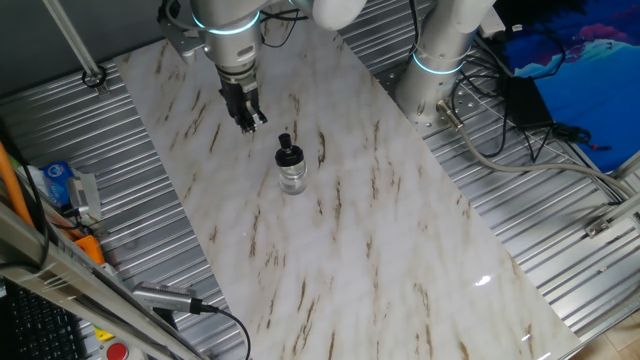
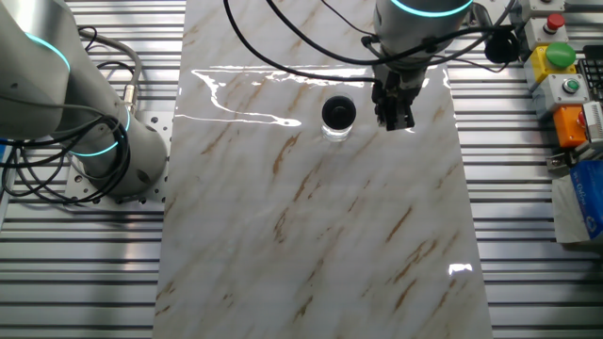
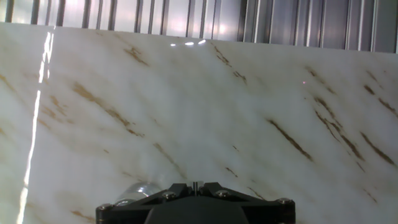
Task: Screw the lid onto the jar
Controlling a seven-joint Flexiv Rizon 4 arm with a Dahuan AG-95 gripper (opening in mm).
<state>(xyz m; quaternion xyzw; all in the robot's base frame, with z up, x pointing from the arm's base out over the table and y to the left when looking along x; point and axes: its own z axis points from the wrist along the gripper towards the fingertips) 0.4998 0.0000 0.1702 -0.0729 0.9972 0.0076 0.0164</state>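
The small round black lid (image 1: 286, 142) sits on the small clear glass jar (image 1: 292, 176), upright at upper centre on the marble desk (image 1: 380, 260). My hand (image 1: 249, 122) is beside it, empty, fingers nearly together. Tightness cannot be judged; screwing may be finished.

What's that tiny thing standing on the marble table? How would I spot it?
Find the white marble-patterned table, then the robot's black gripper hanging over it. Just beside the gripper, apart from it, stands a small clear glass jar with a black lid on top; it is the only object standing on the marble.
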